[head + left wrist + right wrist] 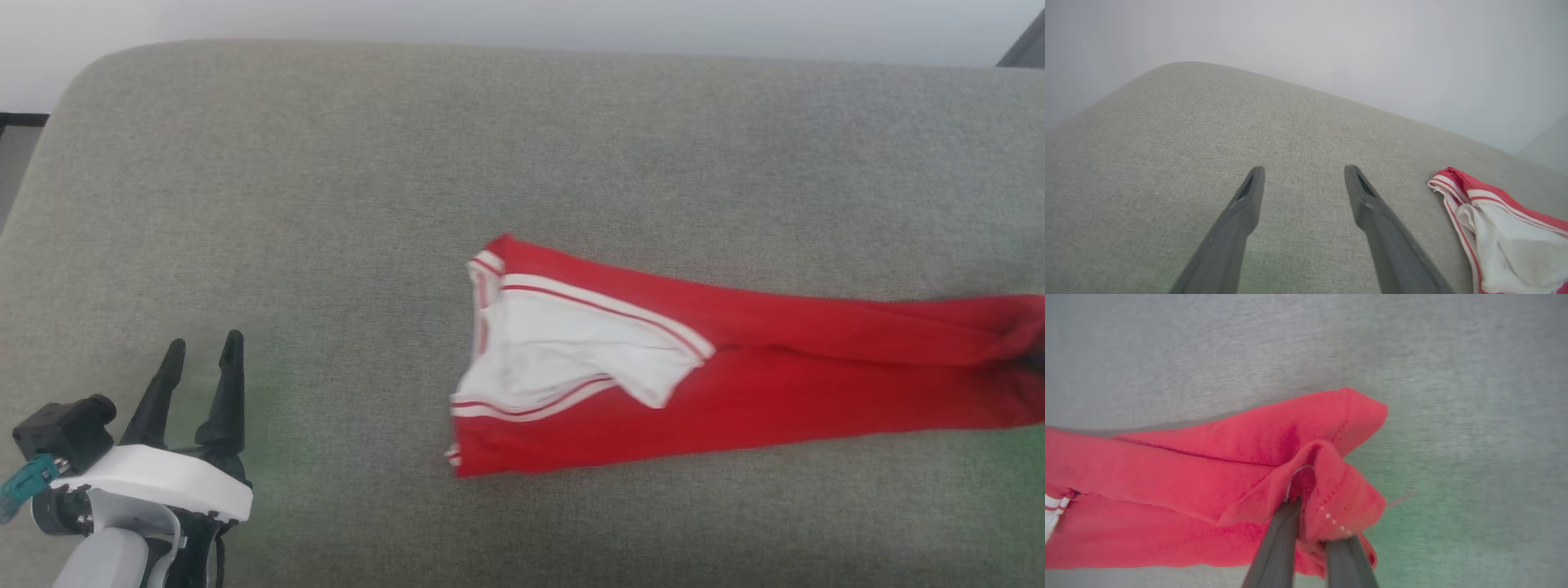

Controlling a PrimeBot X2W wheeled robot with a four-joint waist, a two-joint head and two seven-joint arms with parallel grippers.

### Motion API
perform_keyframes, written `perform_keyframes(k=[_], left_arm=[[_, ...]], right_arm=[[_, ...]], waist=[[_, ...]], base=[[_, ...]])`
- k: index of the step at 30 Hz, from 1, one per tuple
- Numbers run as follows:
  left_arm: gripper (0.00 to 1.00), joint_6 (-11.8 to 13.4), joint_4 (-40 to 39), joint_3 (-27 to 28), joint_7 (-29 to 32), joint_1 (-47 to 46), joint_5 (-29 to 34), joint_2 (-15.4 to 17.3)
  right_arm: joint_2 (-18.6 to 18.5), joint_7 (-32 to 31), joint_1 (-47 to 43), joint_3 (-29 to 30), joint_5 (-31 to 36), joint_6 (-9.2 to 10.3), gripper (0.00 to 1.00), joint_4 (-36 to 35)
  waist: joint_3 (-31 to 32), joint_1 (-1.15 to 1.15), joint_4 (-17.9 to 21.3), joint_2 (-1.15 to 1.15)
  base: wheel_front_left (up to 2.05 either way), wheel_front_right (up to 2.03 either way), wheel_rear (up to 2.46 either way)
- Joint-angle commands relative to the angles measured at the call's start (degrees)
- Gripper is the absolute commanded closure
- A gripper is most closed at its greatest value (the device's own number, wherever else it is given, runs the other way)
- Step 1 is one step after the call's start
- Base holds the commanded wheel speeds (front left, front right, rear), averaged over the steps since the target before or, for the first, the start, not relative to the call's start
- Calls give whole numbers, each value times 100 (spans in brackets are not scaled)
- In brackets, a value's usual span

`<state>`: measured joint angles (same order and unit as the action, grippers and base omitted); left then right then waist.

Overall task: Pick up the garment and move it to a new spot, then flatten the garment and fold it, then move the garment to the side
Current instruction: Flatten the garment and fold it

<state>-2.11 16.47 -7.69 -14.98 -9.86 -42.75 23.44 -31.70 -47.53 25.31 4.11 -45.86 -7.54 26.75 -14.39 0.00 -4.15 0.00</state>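
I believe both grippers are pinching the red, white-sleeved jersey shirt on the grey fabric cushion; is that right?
Only the right gripper pinches the red, white-sleeved jersey shirt; the left wrist view shows the left gripper open, apart from it.

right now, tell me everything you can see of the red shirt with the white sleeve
The red soft-knit shirt lies drawn into a long folded band across the grey woven cushion, running left to right. At its left end a white sleeve with red-and-white striped trim lies on top. Its stitched right-hand hem is bunched up, pinched by the right gripper. The open left gripper stands apart from it.
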Motion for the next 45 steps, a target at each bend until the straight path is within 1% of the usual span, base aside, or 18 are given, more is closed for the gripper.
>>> perform_keyframes(k=[1, 6, 9, 13, 14, 19, 24, 29, 33, 36, 41, 43, 44, 45], left_arm=[[0, -60, 11, 40, -25, 4, 71, -33], [0, -189, 36, 185, -26, -84, 313, -173], [0, -262, 68, 237, -26, -116, 402, -233], [0, -324, 112, 332, -26, -129, 475, -294], [0, -343, 124, 349, -26, -118, 492, -306], [0, -416, 163, 446, -26, -46, 549, -350], [0, -455, 146, 480, -26, -69, 577, -400], [0, -478, 157, 388, -26, -166, 596, -456], [0, -506, 215, 277, -26, -262, 605, -507], [0, -514, 271, 175, -26, -354, 569, -572], [0, -529, 345, 54, -26, -436, 562, -633], [0, -530, 379, 16, -25, -465, 547, -662], [0, -532, 390, 2, -26, -471, 535, -681], [0, -533, 411, -1, -26, -460, 525, -688]], right_arm=[[-84, 55, -7, 83, 30, 10, 100, 68], [-391, 202, 33, 379, 166, 10, 100, 347], [-486, 282, 122, 420, 255, 10, 100, 468], [-410, 232, 161, 263, 113, 8, 100, 282], [-371, 217, 146, 224, 50, 8, 100, 177], [-147, 24, -54, -134, -195, 8, 100, -824], [218, -239, -157, -534, -252, 7, 100, -1789], [621, -483, -62, -1036, -161, 7, 100, -2363], [964, -545, 121, -1432, -48, 7, 100, -2425], [1192, -580, 280, -1716, 7, 7, 100, -2315], [1353, -502, 444, -2027, 96, 7, 100, -2026], [1356, -445, 505, -2156, 147, 7, 100, -1863], [1354, -413, 531, -2209, 159, 7, 99, -1779], [1341, -402, 543, -2281, 179, 6, 74, -1720]], waist=[[-24, 0, 31, 0], [-96, 0, 124, 0], [-124, 0, 172, 0], [-108, 0, 233, 0], [-102, 0, 248, 0], [-38, 0, 292, 0], [16, 0, 231, 0], [34, 0, 59, 0], [38, 0, -160, 0], [51, 0, -332, 0], [77, 0, -529, 0], [97, 0, -606, 0], [114, 0, -638, 0], [131, 0, -660, 0]], base=[[0, 0, 0], [0, 0, 0], [0, 0, 0], [0, 0, 0], [0, 0, 0], [0, 0, 0], [0, 0, 0], [0, 0, 0], [0, 0, 0], [0, 0, 0], [0, 0, 0], [0, 0, 0], [0, 0, 0], [0, 0, 0]])
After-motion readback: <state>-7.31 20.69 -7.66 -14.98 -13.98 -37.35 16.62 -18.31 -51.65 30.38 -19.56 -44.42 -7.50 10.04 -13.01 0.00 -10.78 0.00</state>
